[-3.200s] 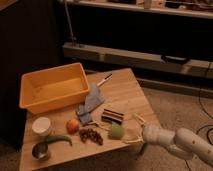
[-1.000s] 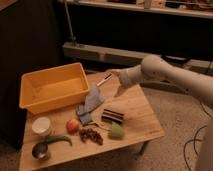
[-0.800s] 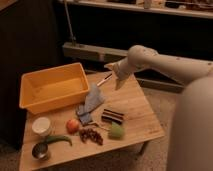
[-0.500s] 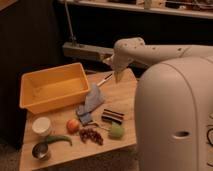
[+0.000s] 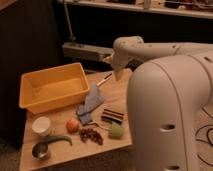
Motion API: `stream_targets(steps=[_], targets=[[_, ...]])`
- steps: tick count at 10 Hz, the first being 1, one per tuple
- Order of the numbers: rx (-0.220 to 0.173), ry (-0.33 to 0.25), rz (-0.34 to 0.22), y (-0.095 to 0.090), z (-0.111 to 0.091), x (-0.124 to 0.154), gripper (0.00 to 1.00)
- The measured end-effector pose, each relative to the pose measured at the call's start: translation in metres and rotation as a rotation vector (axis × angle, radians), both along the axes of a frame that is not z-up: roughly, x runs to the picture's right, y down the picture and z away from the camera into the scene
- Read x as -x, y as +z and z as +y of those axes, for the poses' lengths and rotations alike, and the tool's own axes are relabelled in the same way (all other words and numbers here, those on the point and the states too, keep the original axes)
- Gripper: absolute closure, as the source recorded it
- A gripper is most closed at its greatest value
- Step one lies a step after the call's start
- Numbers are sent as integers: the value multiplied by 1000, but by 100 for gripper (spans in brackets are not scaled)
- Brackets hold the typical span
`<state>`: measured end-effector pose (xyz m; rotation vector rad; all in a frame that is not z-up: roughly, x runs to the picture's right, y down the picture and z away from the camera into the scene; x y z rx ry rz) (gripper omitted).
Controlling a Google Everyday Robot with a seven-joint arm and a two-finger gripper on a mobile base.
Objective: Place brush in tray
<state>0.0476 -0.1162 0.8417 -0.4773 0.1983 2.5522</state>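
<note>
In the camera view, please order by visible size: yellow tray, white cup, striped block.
1. Tray, largest.
2. Striped block and white cup look alike; no ranking.
Claw hovers beside the brush.

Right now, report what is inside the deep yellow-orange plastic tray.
The tray shows bare floor; its near wall hides a strip. The thin whitish brush lies outside, gripper near it.

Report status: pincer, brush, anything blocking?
Pincer open, close by brush. Brush on table, outside tray. Grey cloth beside tray, path looks clear.
</note>
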Motion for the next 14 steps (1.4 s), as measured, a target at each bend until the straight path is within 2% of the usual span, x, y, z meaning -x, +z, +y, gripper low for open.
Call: stream_targets(steps=[2,4,5,7,9,11,14], targets=[[-4,43,-150,29,0,-10,20],[-36,79,-303,54,-2,-12,20],[-59,78,-336,61,-5,-12,20],[-94,14,-325,59,-16,8,20],[-93,-57,-276,62,-24,17,20],[-66,-147,-235,67,-32,37,20],[-12,-201,-189,86,-19,45,20]])
